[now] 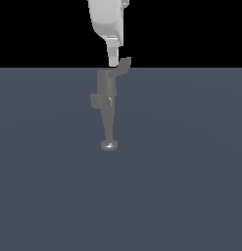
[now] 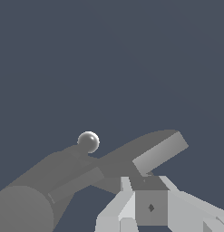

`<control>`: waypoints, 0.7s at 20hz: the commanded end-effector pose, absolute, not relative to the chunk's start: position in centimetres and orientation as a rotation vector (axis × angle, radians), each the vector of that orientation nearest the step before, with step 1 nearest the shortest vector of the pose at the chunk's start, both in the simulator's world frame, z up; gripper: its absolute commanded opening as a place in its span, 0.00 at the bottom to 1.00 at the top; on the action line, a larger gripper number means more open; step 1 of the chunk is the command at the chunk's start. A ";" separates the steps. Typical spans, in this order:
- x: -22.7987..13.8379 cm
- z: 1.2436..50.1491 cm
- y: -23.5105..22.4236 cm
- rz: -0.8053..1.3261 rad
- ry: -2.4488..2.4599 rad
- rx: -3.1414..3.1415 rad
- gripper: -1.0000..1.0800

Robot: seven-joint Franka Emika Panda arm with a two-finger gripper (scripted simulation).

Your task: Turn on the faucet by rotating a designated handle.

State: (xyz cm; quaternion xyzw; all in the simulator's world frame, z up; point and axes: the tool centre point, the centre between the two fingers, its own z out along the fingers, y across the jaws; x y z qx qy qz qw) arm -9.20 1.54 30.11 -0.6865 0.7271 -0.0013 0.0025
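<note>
One small dull grey metal faucet (image 1: 107, 105) is seen lying on the flat slate-blue tabletop (image 1: 191, 171), near the middle of the exterior view. Its cylindrical body is placed at the far end, and its tapering spout is stretched toward the near side, ended by a round shiny tip (image 1: 108, 145). A small block is carried on the body's side toward the exterior view's left. A thin flat grey lever handle (image 1: 121, 66) is raised from the top of the cylinder and angled toward the exterior view's right, its wider paddle end being uppermost. The white robot hand (image 1: 113, 60) is held above the faucet, lowered just beside the handle on the exterior view's left. In the wrist view the hand (image 2: 149, 206) is shown pressed close against the paddle (image 2: 158, 152). Whether the fingers are open or closed cannot be told.
</note>
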 end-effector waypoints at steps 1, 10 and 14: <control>-8.6 30.0 0.1 -0.005 2.297 -2.136 0.00; -6.9 30.0 -2.2 -0.004 2.308 -2.127 0.00; -6.2 29.9 -3.2 -0.003 2.312 -2.124 0.00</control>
